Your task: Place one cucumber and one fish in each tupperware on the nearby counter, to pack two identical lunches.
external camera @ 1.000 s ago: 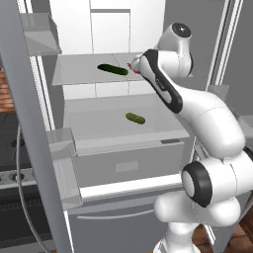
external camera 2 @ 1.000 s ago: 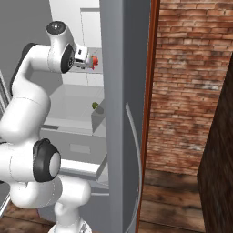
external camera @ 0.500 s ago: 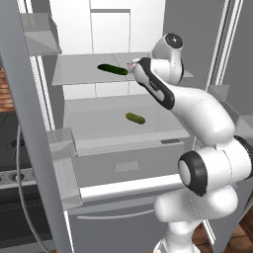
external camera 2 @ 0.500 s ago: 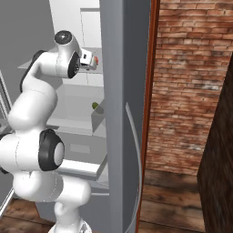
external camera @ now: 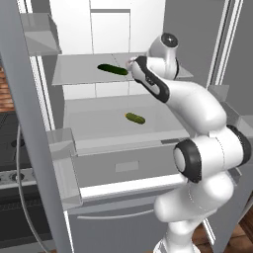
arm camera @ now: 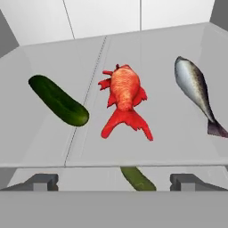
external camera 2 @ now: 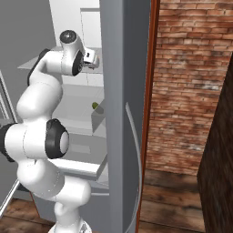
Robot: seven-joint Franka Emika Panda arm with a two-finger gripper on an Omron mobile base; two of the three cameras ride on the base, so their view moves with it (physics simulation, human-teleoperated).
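Arm has swung toward the fridge shelf; gripper [arm camera: 114, 181] open, empty. Pick stage: descend on red fish [arm camera: 124, 95] beside cucumber [arm camera: 58, 100].

Upper fridge shelf [arm camera: 40, 147]: a dark green cucumber [arm camera: 58, 100] lies diagonally at left, a red-orange fish [arm camera: 124, 100] in the middle, a silver-grey fish [arm camera: 196, 93] at right, all apart. A second, smaller cucumber [external camera: 135, 118] lies on the lower shelf [external camera: 99, 123].
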